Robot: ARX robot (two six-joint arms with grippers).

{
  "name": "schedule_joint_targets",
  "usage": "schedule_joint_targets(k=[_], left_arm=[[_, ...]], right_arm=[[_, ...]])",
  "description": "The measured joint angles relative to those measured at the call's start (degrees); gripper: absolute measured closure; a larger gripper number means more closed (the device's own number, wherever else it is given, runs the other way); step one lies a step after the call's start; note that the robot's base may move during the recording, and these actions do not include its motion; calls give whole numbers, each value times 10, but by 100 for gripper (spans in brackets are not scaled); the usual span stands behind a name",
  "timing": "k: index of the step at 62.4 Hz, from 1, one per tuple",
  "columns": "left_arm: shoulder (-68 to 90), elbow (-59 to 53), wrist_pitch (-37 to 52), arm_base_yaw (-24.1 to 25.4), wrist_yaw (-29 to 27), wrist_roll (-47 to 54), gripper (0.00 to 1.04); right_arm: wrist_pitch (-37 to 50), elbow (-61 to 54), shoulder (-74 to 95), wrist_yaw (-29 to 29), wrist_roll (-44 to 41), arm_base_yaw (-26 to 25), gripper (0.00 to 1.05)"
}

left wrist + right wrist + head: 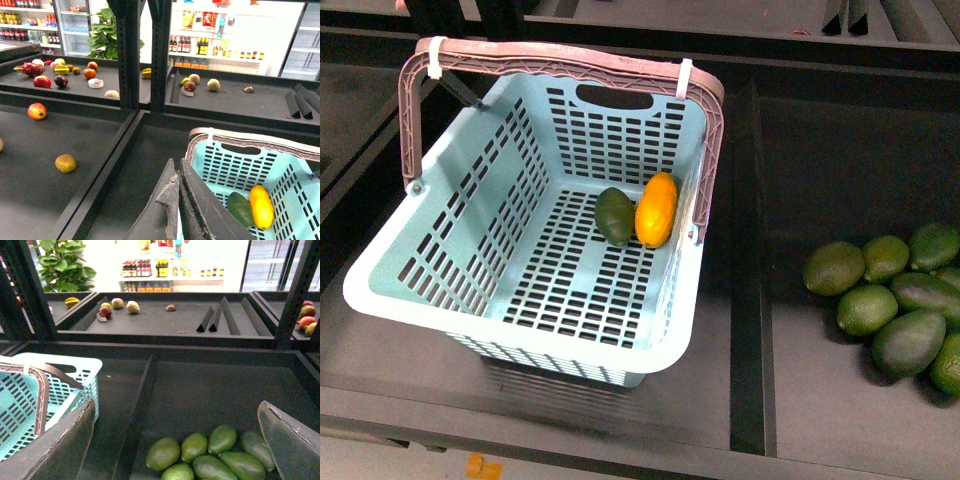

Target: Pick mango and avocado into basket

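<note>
The light teal basket (440, 240) stands on the dark shelf with its brown handles up. The yellow-orange mango (656, 209) and the dark green avocado (614, 215) lie side by side, touching, on its floor near the right wall. Both also show in the left wrist view: mango (261, 206), avocado (241, 209), basket (220, 160). Neither arm shows in the front view. My left gripper (176, 167) is shut and empty, beside the basket's near corner. My right gripper (177, 410) is open and empty, above a pile of green fruit (207, 455), the basket (20, 405) beside it.
A pile of several green avocado-like fruits (895, 300) lies in the shelf bay right of the basket. A raised black divider (750, 270) separates the two bays. Loose fruits (66, 163) lie on the shelves to the left and behind. Black upright posts (142, 55) stand at the back.
</note>
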Motion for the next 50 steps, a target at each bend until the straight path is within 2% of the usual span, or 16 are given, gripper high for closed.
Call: schedule_joint_targets(k=[3, 7, 50], left_arm=[[-19, 0, -23, 0, 0, 0, 103], [-88, 0, -98, 0, 0, 0, 103], [-101, 0, -104, 0, 0, 0, 103]], right_arm=[[0, 0, 0, 0, 0, 0, 9], [0, 0, 0, 0, 0, 0, 9], [0, 0, 0, 0, 0, 0, 9]])
